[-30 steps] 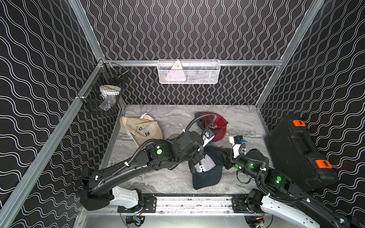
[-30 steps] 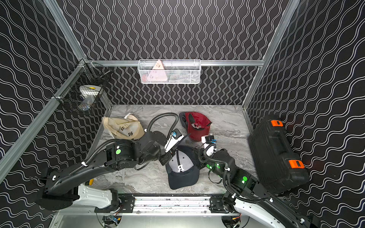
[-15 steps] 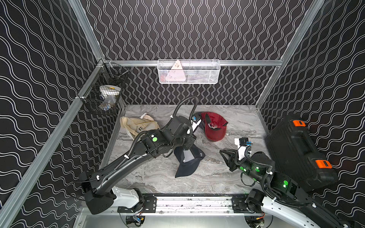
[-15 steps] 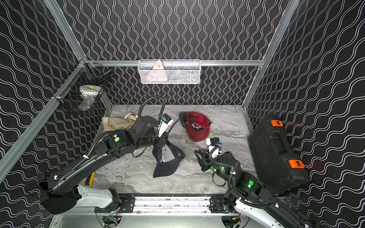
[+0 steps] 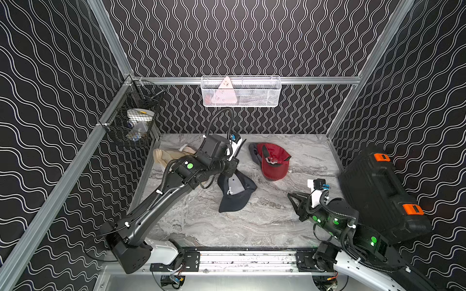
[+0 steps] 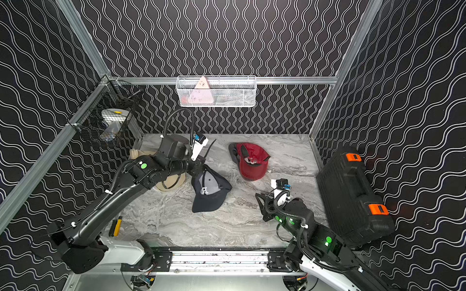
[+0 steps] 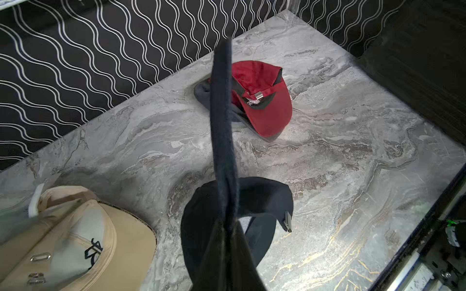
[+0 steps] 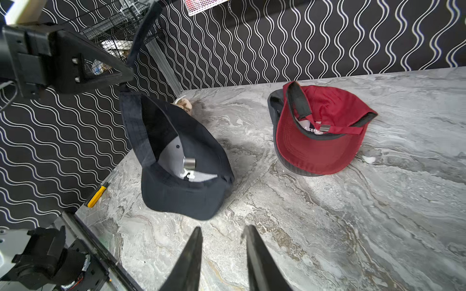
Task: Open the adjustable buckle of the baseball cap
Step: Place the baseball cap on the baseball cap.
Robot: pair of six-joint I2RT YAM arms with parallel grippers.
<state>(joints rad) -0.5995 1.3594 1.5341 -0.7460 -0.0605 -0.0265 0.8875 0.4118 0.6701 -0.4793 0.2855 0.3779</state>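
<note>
Left fingers (image 8: 95, 65) pinch shut on the strap (image 7: 222, 100) of the dark navy fabric baseball cap (image 5: 235, 194), mid-frame, holding it up above the grey marbled bench (image 5: 252, 226) — silver metal buckle (image 8: 189, 162) exposed. Right fingers (image 5: 296, 204), slightly parted, empty, lower right.

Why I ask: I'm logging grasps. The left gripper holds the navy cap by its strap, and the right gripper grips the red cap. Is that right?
Not quite. The right gripper is empty: the right wrist view shows its fingers apart over the table, clear of the red cap. The left gripper does hold the navy cap by its strap.
</note>
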